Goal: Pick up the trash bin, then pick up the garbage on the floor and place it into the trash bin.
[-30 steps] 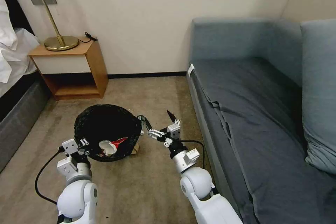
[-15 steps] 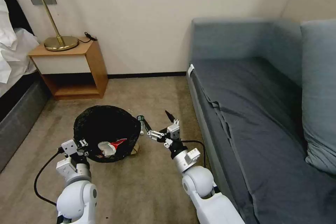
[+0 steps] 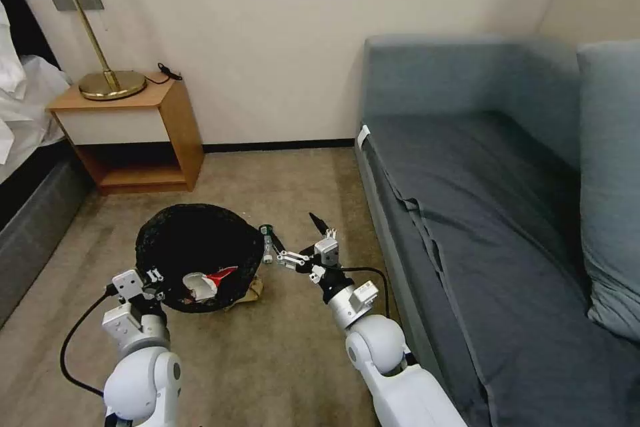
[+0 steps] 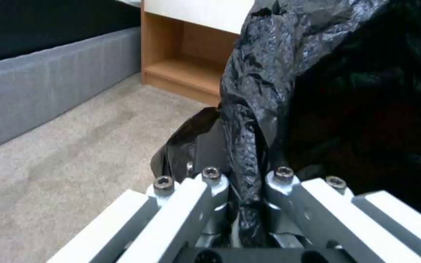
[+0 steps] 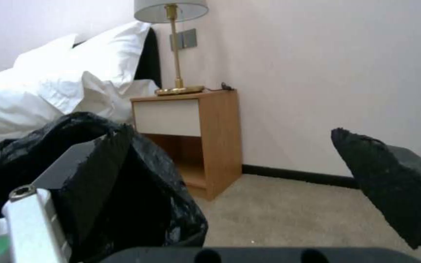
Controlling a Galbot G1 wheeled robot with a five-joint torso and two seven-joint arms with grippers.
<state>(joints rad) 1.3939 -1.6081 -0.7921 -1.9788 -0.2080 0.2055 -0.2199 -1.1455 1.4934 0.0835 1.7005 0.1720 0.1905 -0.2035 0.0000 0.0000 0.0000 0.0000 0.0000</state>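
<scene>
The left gripper point(image 3: 155, 280) is clamped on the near edge of the trash bin point(image 3: 197, 253), its fingers point(image 4: 210, 193) pinching a fold of the black bag point(image 4: 269, 91). Held this way, the bin stays off the carpet with its mouth turned up, so a piece can be dropped in from above. Inside lie a red-and-white packet point(image 3: 221, 275) and something pale, probably crumpled paper.

Just right of the bin, the right gripper point(image 3: 295, 235) hangs with its jaws spread wide and nothing between them, high over the floor. The small bottle point(image 3: 267, 243) lies on the carpet between the bin and this gripper, well below one fingertip, so I judge it is the piece being reached for. A tan scrap point(image 3: 252, 290) peeks out under the bin's near side.

The floor is short beige carpet point(image 3: 267, 360). The grey sofa point(image 3: 493, 213) runs along the right, and farther back a wooden nightstand point(image 3: 127, 137) with a brass lamp point(image 3: 107, 83) stands against the wall.
</scene>
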